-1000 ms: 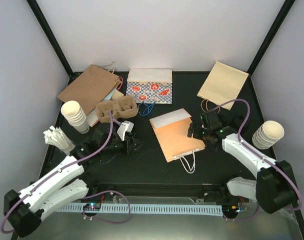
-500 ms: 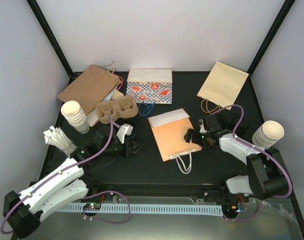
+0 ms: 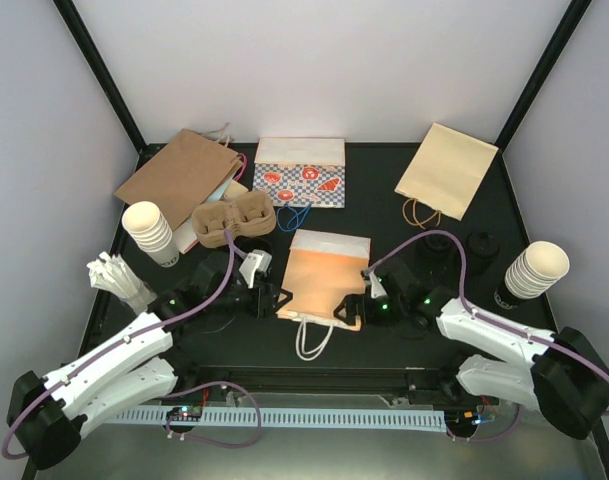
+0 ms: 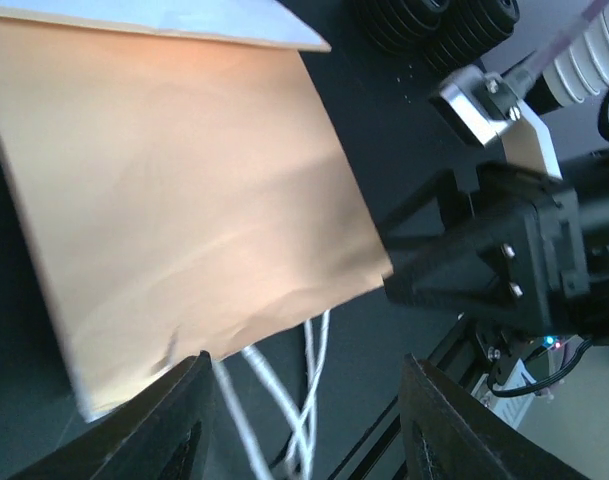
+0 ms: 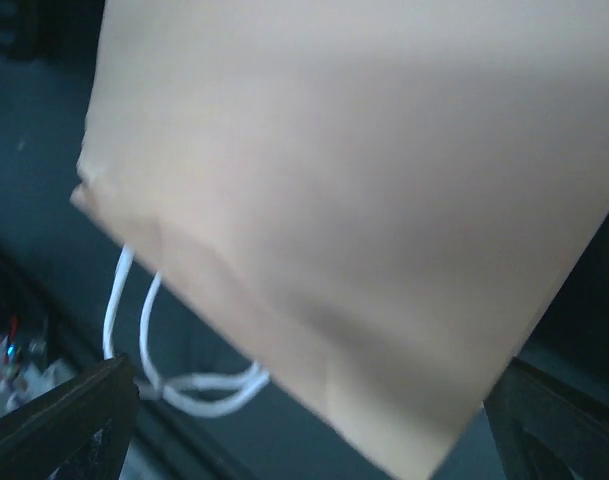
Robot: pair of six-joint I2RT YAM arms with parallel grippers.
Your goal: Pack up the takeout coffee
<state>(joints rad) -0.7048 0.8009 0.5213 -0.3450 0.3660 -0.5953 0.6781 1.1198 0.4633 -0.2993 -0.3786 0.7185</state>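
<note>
Two stacks of black cup lids stand on the dark table at the right, behind my right arm. The cardboard tray (image 3: 234,218) sits at the back left with its hollows empty. An orange paper bag (image 3: 324,278) lies flat mid-table, its white handles (image 3: 309,340) toward me. My left gripper (image 3: 277,300) is open at the bag's left near corner, and the handles (image 4: 284,390) lie beyond its fingers. My right gripper (image 3: 347,311) is open at the right near corner, with the bag's edge (image 5: 384,400) between its wide jaws.
Stacks of white paper cups stand at far left (image 3: 149,232) and far right (image 3: 536,268). A brown bag (image 3: 179,175), a patterned bag (image 3: 299,172) and a tan bag (image 3: 446,168) lie along the back. White stirrers (image 3: 114,278) lie at the left edge.
The orange bag has slid left and turned, handles now toward me. My right arm swung left and nearer with it, uncovering the black lids. My left gripper opened slightly.
</note>
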